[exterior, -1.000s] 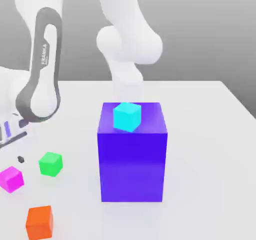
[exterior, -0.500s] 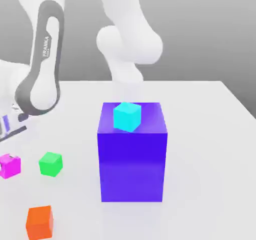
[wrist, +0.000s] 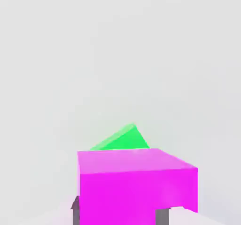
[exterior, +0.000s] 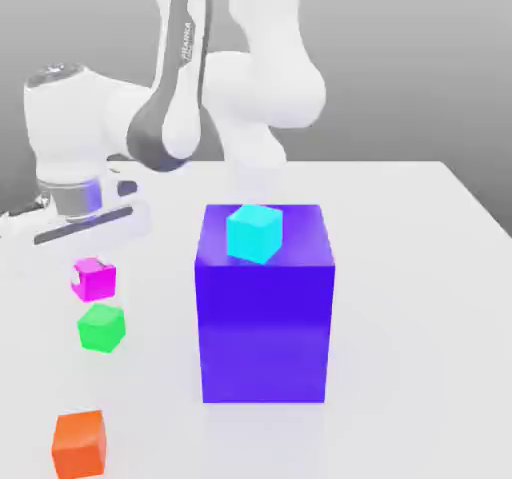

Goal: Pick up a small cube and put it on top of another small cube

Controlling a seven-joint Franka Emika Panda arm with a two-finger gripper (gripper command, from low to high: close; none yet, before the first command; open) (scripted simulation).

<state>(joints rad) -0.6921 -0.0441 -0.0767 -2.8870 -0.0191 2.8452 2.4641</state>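
my hand (exterior: pixel 92 275) clamped on small magenta-pink cube (exterior: pixel 94 279), raised off worktop (exterior: pixel 420 267) | green cube (exterior: pixel 101 327) just below | open worktop around | tall blue block (exterior: pixel 265 337) well apart, exterior view's right | arm folded, hand pointing down

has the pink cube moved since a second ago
Yes. The pink cube, gripped by the gripper, now hangs above the green cube, up and toward the exterior view's right.

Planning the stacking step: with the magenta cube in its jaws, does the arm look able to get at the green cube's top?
Probably yes. The gripper, shut on the magenta cube, hangs above the table; the green cube sits just beyond it with nothing on top. The big blue block stands off to the exterior view's right.
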